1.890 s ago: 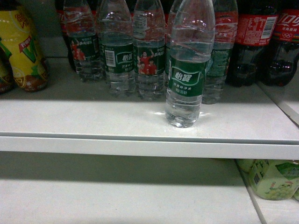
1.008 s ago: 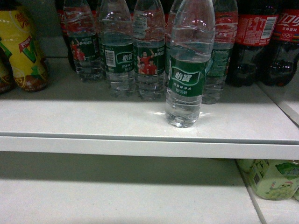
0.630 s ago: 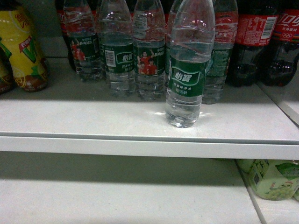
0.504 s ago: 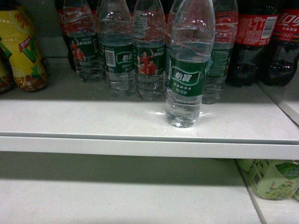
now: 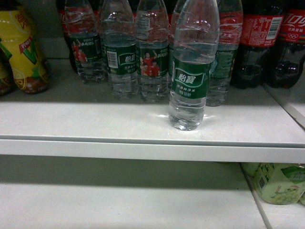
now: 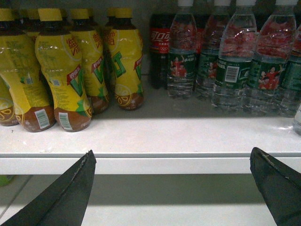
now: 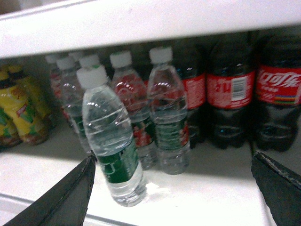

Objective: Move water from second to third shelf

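right claw [image 7: 171, 188]: released, jaws spread wide, holding nothing. It sits in front of the shelf, aimed at the drinks, with the water bottle nearer its left finger [image 7: 61, 197] than centred.
left claw [image 6: 174, 188]: released too, empty, jaws wide. It faces the shelf edge [image 6: 150, 165] further left, between the yellow drinks and the water row. Neither claw shows in the head view.
water bottle [image 5: 190, 71]: upright, alone near the front of the upper visible shelf [image 5: 95, 124], clear of the row behind it. White cap on, green label facing out. Not yet gripped.
water row [image 5: 128, 52]: same bottles, packed close, just behind the target.
cola bottles [image 5: 271, 38]: dark, red labels, back right.
yellow drinks [image 6: 61, 70]: a cluster on the left, well apart from the target.
lower shelf [image 5: 119, 200]: bare white board below, with a pale green pack [image 5: 279, 183] at the right. My guess is this is the drop spot.
step: approach, by my read; nothing moved yet.
risk 1: off-centre closing; the left finger would hit the bottle first and shove or tip it into the row.
risk 2: the thin ribbed wall can buckle or slip under a hard or high grip.
risk 3: the bottle base could clip the shelf lip on the way down.
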Controlling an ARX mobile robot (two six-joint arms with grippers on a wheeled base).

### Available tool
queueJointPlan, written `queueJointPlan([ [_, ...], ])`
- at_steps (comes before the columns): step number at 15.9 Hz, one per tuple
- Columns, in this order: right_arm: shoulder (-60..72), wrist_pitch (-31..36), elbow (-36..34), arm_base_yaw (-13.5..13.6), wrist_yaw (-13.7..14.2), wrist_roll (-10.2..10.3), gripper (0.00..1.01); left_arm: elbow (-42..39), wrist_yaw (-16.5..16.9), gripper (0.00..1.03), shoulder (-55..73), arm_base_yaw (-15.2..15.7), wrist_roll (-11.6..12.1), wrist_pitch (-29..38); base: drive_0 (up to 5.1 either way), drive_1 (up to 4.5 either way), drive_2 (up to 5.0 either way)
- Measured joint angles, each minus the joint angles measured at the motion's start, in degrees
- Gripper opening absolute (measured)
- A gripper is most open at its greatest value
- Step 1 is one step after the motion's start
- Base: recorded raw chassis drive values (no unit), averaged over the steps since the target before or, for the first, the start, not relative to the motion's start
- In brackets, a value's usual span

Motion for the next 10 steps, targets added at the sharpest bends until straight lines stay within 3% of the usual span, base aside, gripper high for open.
queueJointPlan([
  [3,14.34,4.96,4.50,8.48,1.07,-0.74,0.98,0.00,0.00,0.98,0.00,0.00,0.00,0.00,0.0,0.00,0.0],
  [5,19.47,6.19,6.38,11.15,1.03,-0.70,0.98,0.00,0.02,0.98,0.00,0.00,0.00,0.00,0.0,0.00,0.0],
  [10,26.32,3.50,12.31,14.64,-1.38,0.00,0.98,0.00,0.00,0.98,0.00,0.00,0.00,0.02,0.0,0.00,0.0],
])
